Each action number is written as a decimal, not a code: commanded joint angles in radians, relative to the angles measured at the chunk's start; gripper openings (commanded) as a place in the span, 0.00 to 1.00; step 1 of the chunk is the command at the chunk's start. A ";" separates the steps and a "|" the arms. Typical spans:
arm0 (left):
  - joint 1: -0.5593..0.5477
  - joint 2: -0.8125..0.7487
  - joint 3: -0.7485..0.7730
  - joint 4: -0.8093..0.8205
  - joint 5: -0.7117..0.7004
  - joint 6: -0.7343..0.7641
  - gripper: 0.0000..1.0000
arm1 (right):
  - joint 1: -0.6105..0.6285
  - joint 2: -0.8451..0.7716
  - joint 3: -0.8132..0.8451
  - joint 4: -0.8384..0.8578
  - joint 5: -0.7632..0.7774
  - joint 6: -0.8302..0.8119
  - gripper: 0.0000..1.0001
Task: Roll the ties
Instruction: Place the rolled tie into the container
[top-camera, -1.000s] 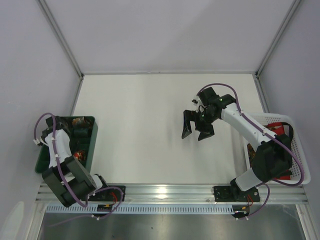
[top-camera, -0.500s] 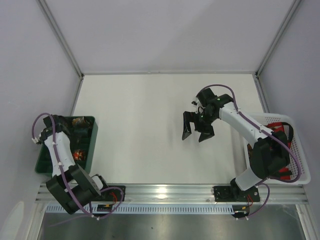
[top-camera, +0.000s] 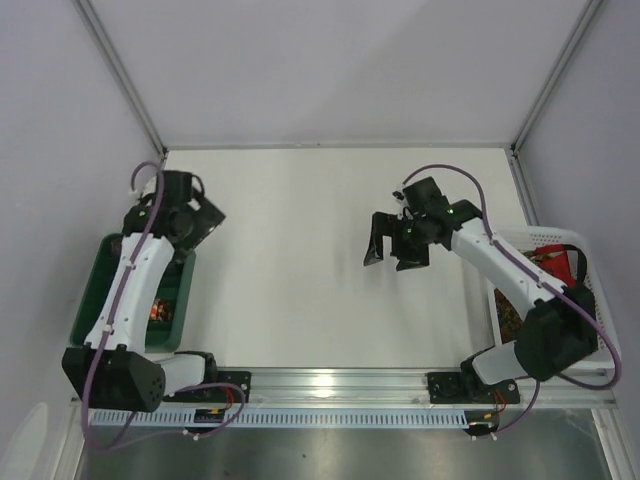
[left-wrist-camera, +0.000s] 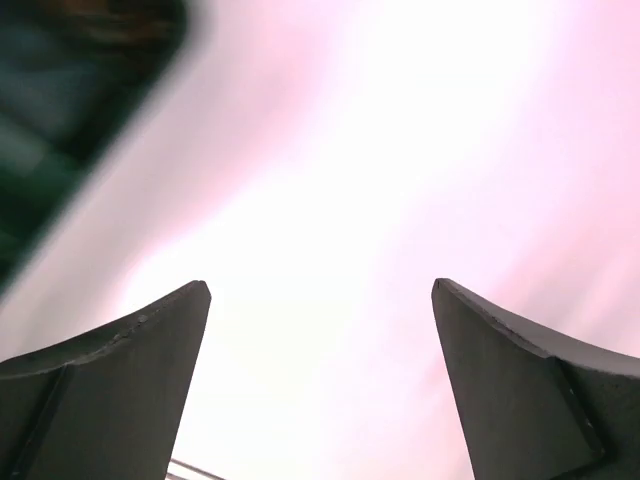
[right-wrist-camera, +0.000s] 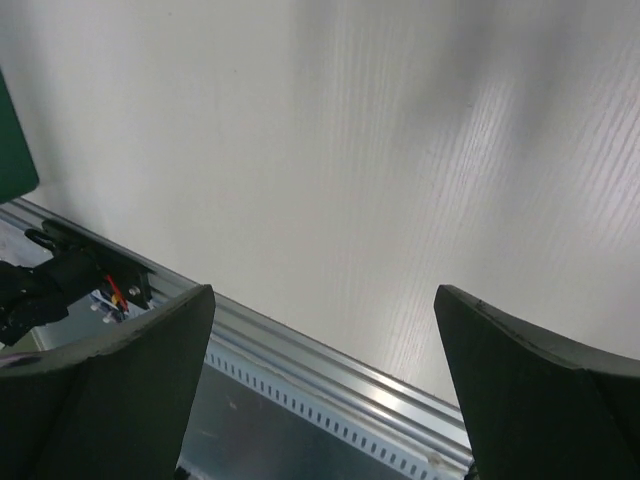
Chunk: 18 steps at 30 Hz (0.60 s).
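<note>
Your left claw (left-wrist-camera: 320, 290) hangs wide and empty past the bin (top-camera: 92, 295); your right claw (right-wrist-camera: 322, 292), equally wide, hovers over the table (top-camera: 290, 300). A tie (top-camera: 157, 309) lies in the bin, more ties (top-camera: 540, 258) in the basket (top-camera: 545, 233). You seem between ties: next, fetch one from the basket.

Overhead view looking down on whole table (top-camera: 300, 300), both wrist views close above it

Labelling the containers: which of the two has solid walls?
The dark green bin on the left in the overhead view; the white basket on the right has slotted walls.
</note>
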 joint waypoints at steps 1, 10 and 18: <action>-0.241 0.034 0.117 0.019 -0.005 -0.062 1.00 | 0.010 -0.171 -0.120 0.244 0.075 0.048 1.00; -0.527 0.071 -0.114 0.440 0.190 0.032 1.00 | 0.009 -0.300 -0.450 0.479 0.194 0.088 1.00; -0.548 -0.012 -0.351 0.731 0.339 0.041 1.00 | 0.053 -0.375 -0.591 0.639 0.277 0.149 1.00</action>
